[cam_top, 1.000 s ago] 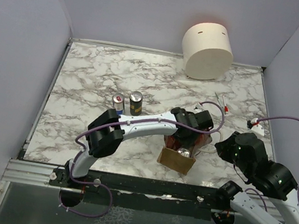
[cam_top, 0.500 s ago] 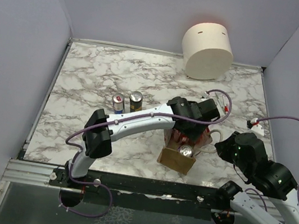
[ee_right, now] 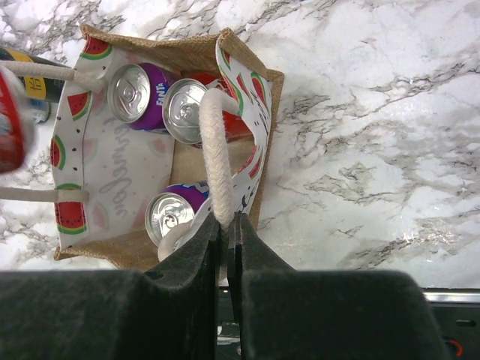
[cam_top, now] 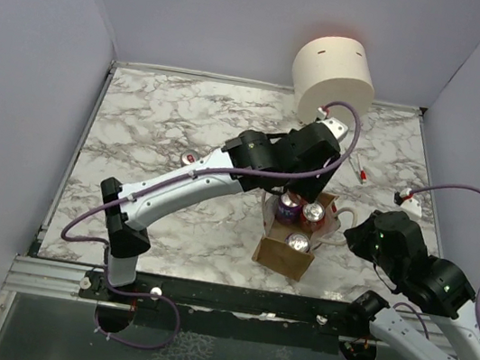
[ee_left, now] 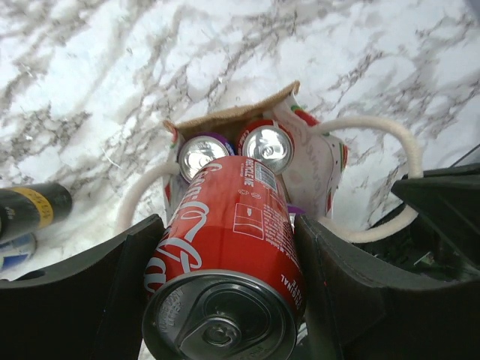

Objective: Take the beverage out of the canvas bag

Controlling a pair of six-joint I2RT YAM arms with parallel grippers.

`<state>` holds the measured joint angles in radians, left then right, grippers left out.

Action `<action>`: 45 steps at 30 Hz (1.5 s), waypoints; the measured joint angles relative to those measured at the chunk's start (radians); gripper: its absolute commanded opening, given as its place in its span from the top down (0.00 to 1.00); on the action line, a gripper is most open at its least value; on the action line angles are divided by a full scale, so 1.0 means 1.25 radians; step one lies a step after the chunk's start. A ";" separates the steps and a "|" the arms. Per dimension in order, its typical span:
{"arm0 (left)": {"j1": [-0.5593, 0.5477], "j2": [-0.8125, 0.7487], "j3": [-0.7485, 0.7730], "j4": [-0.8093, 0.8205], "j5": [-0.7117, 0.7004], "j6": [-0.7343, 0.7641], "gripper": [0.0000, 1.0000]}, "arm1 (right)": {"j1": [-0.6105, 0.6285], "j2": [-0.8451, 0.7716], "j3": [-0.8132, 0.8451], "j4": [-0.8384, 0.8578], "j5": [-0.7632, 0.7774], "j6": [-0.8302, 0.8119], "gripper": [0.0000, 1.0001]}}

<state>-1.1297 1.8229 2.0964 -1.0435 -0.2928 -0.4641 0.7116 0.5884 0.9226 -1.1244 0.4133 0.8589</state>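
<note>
Red aluminium drinks can (ee_left: 225,247) with the white Coca-Cola script down its side and a small printed panel headed "RECYCLE": it is clamped across its body between the two black fingers of the left gripper (ee_left: 229,225). It hangs above the mouth of the bag and apart from it, its pull-tab end toward the wrist camera.

Below it stands the small tan canvas bag (ee_right: 169,54), open, with a white lining printed with watermelon slices and grey script too skewed to read. Inside stand a purple can marked Fanta (ee_right: 139,94), a red-sided can with a silver top (ee_right: 187,111) touching it, and a second purple can (ee_right: 171,217) at the other end.

The right gripper (ee_right: 227,225) is pinched nearly closed on one white rope handle (ee_right: 214,150) at the bag's rim.

The bag sits on the white-and-grey marble table (cam_top: 158,121), right of centre and near the front edge. A black-and-yellow can (ee_left: 30,210) stands to its left, with more marble beyond it. A large cream cylinder (cam_top: 333,81) stands well apart at the back wall.
</note>
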 measured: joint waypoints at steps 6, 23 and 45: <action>0.045 -0.033 0.062 0.003 -0.040 0.024 1.00 | 0.000 0.000 0.000 0.000 0.000 0.000 0.94; 0.296 -0.178 -0.031 -0.044 -0.206 0.017 1.00 | 0.000 0.004 0.000 0.000 0.000 0.000 0.94; 0.711 -0.272 -0.606 0.076 -0.115 -0.111 1.00 | 0.000 0.005 0.000 0.000 0.000 0.000 0.93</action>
<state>-0.2413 1.4834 1.3392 -0.9485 -0.4366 -0.6033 0.7116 0.5949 0.9226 -1.1248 0.4133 0.8589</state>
